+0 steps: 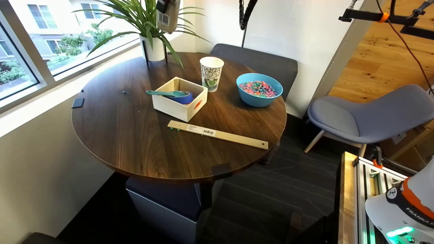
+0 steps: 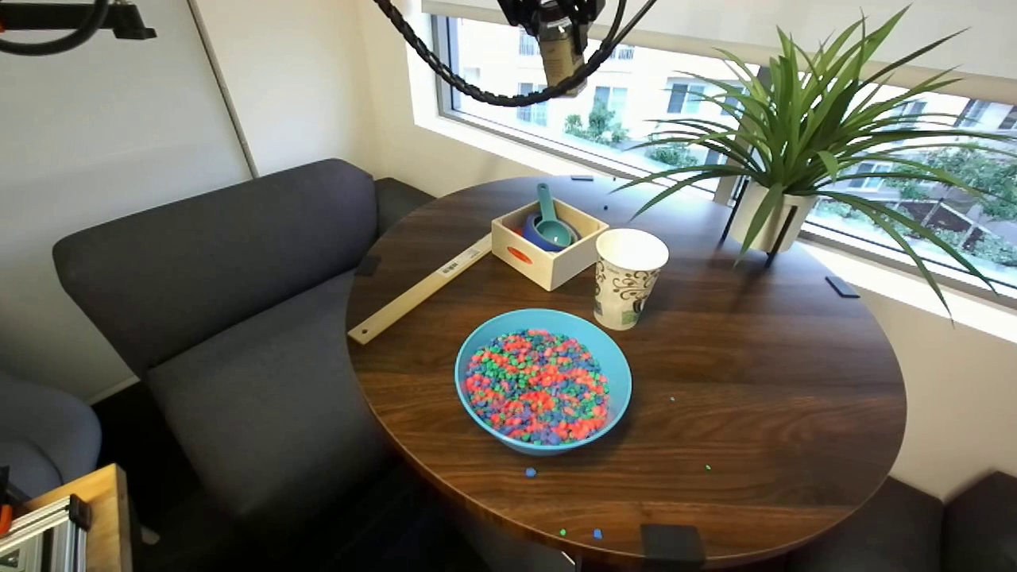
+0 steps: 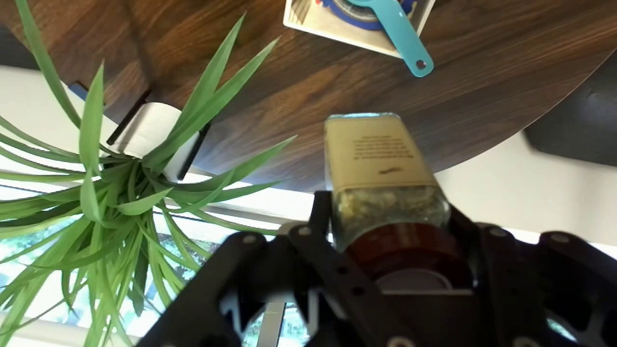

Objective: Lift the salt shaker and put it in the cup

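The salt shaker is a squared glass jar with a pale tan label and a dark red cap. My gripper is shut on the salt shaker, one finger on each side near its cap end. The jar's label end points away from the gripper. In both exterior views the shaker hangs high above the table, base down and slightly tilted. The gripper is partly cut off at the top edge. The cup is a tall patterned paper cup, upright on the table, apart from the shaker. The wrist view does not show it.
A wooden box with a blue ring and a teal scoop stands beside the cup. A blue bowl of coloured bits is on the cup's other side. A wooden ruler lies nearby. A potted plant stands by the window.
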